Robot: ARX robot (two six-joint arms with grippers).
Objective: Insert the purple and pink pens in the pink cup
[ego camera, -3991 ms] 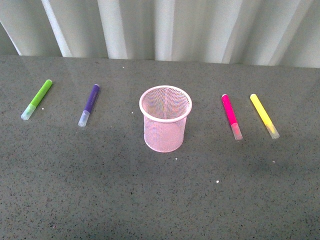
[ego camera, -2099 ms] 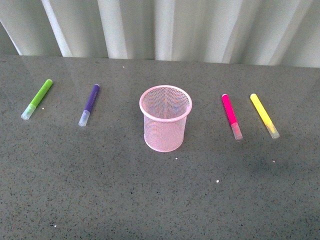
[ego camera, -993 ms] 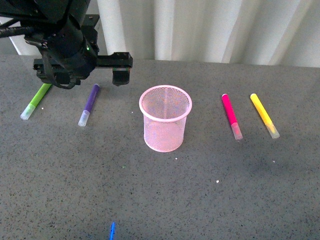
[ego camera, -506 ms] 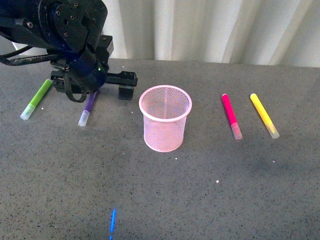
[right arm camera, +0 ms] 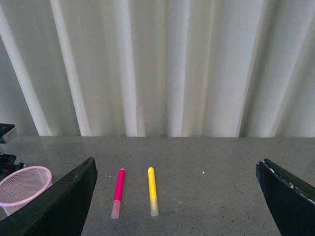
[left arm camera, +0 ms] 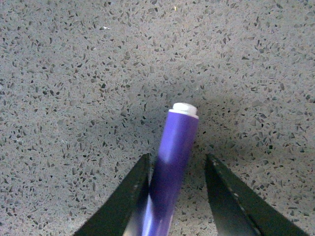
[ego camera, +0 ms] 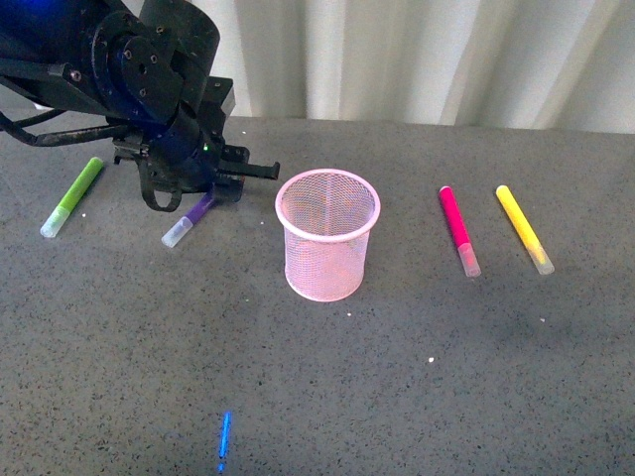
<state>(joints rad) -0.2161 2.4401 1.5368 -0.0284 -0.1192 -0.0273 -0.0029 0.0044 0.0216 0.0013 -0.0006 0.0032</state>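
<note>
Fingers (left arm camera: 132,192) of the left gripper (left arm camera: 176,161) are spread around the purple pen (ego camera: 192,219): one is pressed to the barrel, the other is kept just clear. The pen is laid flat on the bench (ego camera: 417,387), toward its far left corner. The pink cup (ego camera: 325,266) is set upright near it, mid-bench. The pink pen (ego camera: 456,229) is laid toward the right edge. The right gripper (right arm camera: 175,167) is held spread wide.

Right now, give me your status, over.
Left claw open, straddling purple pen, not clamped. Right claw open, clear. Pink pen lying right of pink cup. Nothing blocking.
</note>
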